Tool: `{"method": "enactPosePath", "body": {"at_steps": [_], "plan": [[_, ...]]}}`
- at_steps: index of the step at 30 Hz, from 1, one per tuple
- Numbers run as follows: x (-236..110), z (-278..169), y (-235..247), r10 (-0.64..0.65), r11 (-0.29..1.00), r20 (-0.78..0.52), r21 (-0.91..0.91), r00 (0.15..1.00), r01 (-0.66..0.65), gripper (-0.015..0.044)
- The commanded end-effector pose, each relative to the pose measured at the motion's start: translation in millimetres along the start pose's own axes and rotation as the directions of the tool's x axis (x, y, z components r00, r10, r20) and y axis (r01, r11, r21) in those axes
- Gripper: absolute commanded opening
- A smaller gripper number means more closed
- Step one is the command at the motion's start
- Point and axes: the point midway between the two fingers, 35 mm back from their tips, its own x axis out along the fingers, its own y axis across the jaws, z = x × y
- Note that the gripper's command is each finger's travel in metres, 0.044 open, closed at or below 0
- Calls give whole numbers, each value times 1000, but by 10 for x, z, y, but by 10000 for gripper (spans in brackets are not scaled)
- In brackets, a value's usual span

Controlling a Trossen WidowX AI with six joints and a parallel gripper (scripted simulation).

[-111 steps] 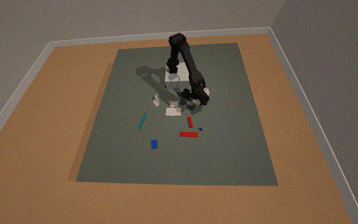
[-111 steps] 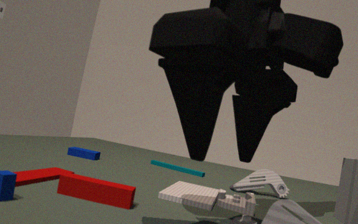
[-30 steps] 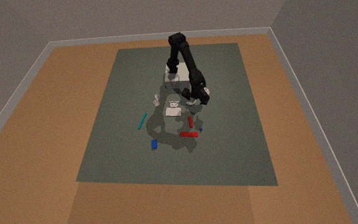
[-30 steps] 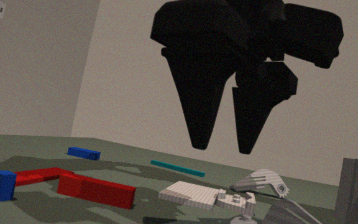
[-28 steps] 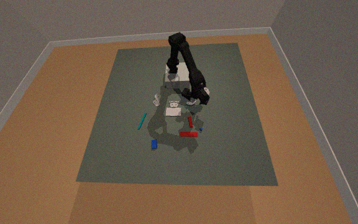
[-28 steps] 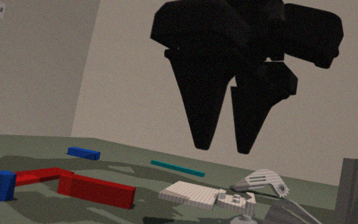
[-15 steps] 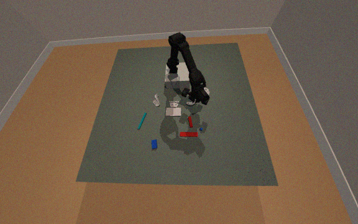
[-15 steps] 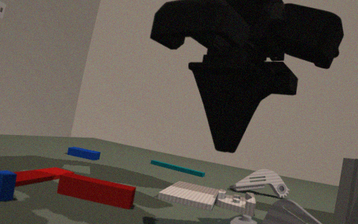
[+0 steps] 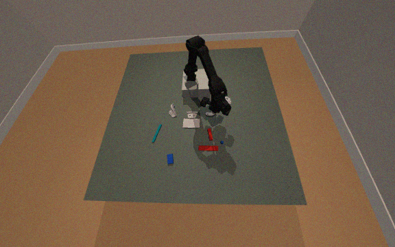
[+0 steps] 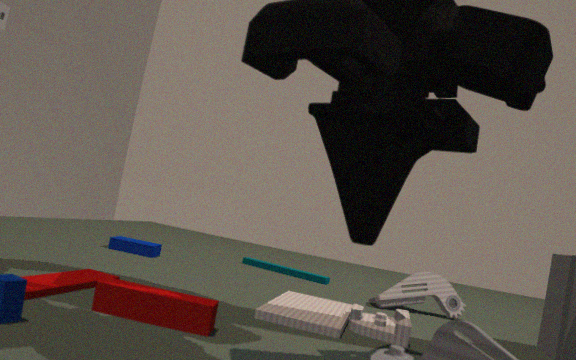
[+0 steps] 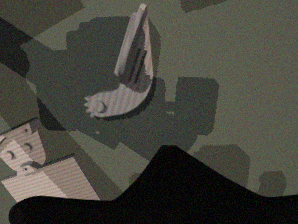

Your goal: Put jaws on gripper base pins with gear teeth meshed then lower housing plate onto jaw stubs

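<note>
One pale, bent, toothed jaw [image 9: 173, 112] [image 10: 418, 290] and its twin [image 9: 210, 114] [image 10: 468, 342] [image 11: 122, 101] are separated by a pale pinned base [image 9: 192, 115] [image 10: 375, 325] [image 11: 20, 148], with a pale rectangular plate [image 9: 191, 123] [image 10: 303, 312] [image 11: 55, 180] laid flat beside it.

arm bent, reaching downward; claw [image 10: 363, 243] [image 11: 168, 152] shut, nothing held; fingertips together

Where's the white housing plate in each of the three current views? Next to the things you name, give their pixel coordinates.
Top: just below center, the white housing plate [image 9: 191, 123] [image 10: 303, 311] [image 11: 55, 184].
Exterior: low, slightly right of the middle.
Wrist: bottom left, partly cut off by the black claw [image 11: 168, 152].
Shared landmark: the gripper base [image 9: 192, 114] [image 10: 375, 322] [image 11: 20, 149] right beside it.
</note>
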Motion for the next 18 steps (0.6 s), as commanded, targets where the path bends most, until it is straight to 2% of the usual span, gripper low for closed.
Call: {"method": "enactPosePath", "body": {"at_steps": [1, 2, 18], "plan": [[0, 0, 0, 0, 1000, 0, 0, 1000, 0, 0], [0, 0, 0, 0, 1000, 0, 0, 1000, 0, 0], [0, 0, 0, 0, 1000, 0, 0, 1000, 0, 420]]}}
